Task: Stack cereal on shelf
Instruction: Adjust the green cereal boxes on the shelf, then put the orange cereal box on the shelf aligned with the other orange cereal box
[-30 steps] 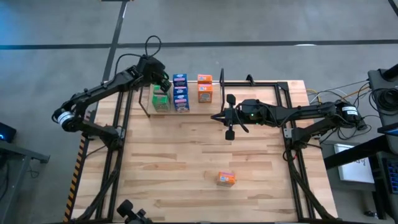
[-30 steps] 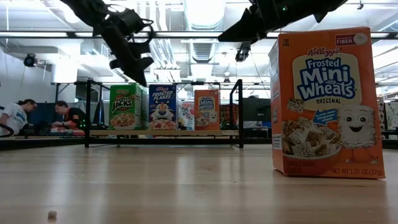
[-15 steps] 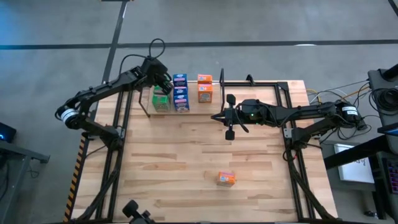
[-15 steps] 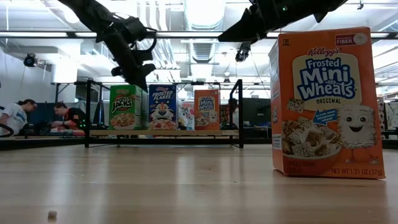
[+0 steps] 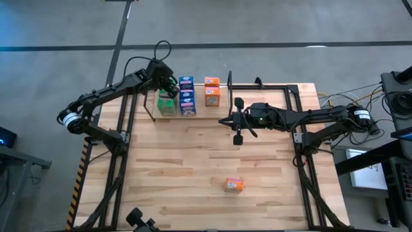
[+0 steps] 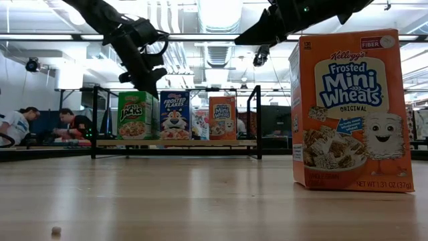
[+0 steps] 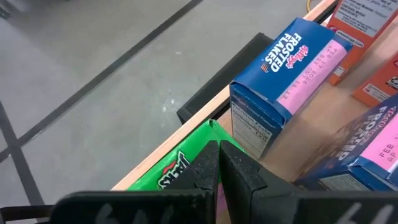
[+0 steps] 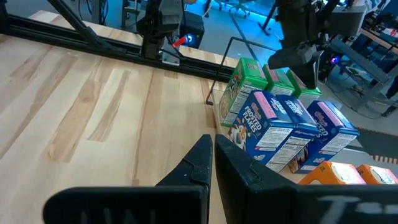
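While the lone orange cardboard cereal box stands upright mid-table, far from the wooden shelf, your right gripper, clenched empty, is nearer than your left gripper, likewise clenched.

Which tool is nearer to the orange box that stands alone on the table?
The right. The right tool hangs over the middle of the table, up from the lone orange box. The left tool is far off, above the green boxes on the shelf.
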You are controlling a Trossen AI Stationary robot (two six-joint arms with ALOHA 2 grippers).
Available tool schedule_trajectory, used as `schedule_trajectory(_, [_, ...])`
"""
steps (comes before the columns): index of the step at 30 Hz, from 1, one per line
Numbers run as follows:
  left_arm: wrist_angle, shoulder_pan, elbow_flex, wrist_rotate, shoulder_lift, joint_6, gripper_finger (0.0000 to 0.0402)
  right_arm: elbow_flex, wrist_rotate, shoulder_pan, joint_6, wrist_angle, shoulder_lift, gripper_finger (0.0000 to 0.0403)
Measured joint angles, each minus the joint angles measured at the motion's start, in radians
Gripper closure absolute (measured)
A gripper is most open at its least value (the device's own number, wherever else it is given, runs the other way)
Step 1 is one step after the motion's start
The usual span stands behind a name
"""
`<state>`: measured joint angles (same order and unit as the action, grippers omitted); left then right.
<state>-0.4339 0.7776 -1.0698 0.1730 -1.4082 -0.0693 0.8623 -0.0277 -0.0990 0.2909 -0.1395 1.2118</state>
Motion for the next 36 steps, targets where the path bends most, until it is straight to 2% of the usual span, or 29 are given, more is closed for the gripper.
schedule_trajectory(5, [-0.022, -0.015, 0.001, 0.0, 0.036, 0.021, 0.0401, 0.0, 0.0, 0.0, 0.001, 0.0, 0.0, 0.0394])
schedule_trajectory(9, [-0.063, -0.099, 0.002, 0.0, 0.134, 0.043, 0.0401, 0.0, 0.0, 0.0, 0.001, 0.0, 0.0, 0.0394])
schedule_trajectory(13, [-0.048, -0.281, 0.034, 0.0, 0.248, 0.095, 0.0401, 0.0, 0.0, 0.0, 0.001, 0.0, 0.0, 0.0394])
schedule_trajectory(20, [0.18, -0.706, 0.185, 0.005, 0.416, 0.145, 0.0401, 0.0, 0.0, 0.0, -0.032, 0.0, 0.0, 0.0394])
schedule_trajectory(26, [0.352, -0.964, 0.31, 0.101, 0.493, 0.157, 0.0401, 0.0, 0.003, 0.0, -0.065, 0.004, 0.0, 0.0394])
schedule_trajectory(30, [0.386, -1.048, 0.38, 0.107, 0.517, 0.157, 0.0401, 0.0, 0.004, 0.0, -0.106, 0.036, 0.0, 0.0394])
schedule_trajectory(36, [0.416, -1.064, 0.454, 0.111, 0.526, 0.148, 0.0401, 0.0, 0.005, 0.0, -0.16, 0.096, 0.0, 0.0394])
